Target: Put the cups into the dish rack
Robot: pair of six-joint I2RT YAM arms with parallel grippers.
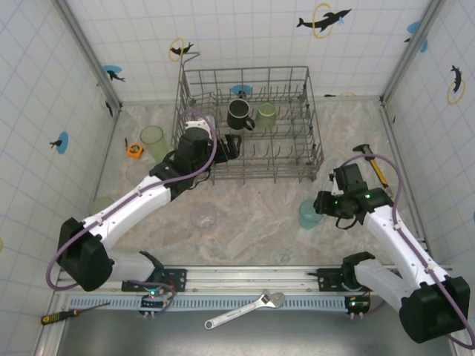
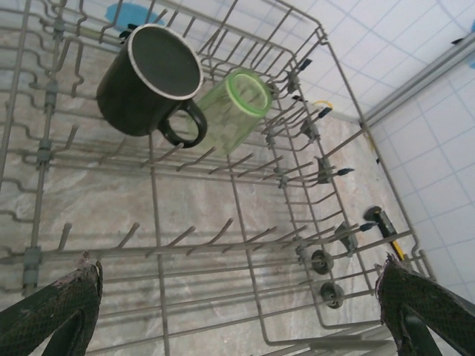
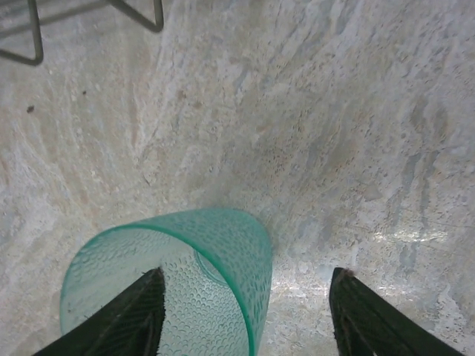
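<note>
The grey wire dish rack [image 1: 315, 141] stands at the back middle. Inside it lie a black handled mug [image 1: 239, 113] [image 2: 152, 78] and a light-green cup [image 1: 266, 113] [image 2: 237, 107]. My left gripper [image 1: 231, 143] [image 2: 239, 268] hangs open over the rack's front rows of tines [image 2: 178, 237], holding nothing. A teal tumbler [image 1: 309, 213] [image 3: 223, 252] stands on the table at the right. My right gripper [image 1: 320, 205] [image 3: 246, 271] straddles its near wall: one finger [image 3: 126, 315] is inside the cup, and the other [image 3: 371, 311] stands well clear outside. Another light-green tumbler [image 1: 153, 141] and a clear cup [image 1: 203, 216] stand on the left.
A small orange tape measure [image 1: 133, 150] lies beside the green tumbler. A hammer [image 1: 375, 167] [image 2: 386, 226] lies right of the rack. A wrench [image 1: 245, 309] and a screwdriver [image 1: 63, 315] rest on the front ledge. Tiled walls enclose the table.
</note>
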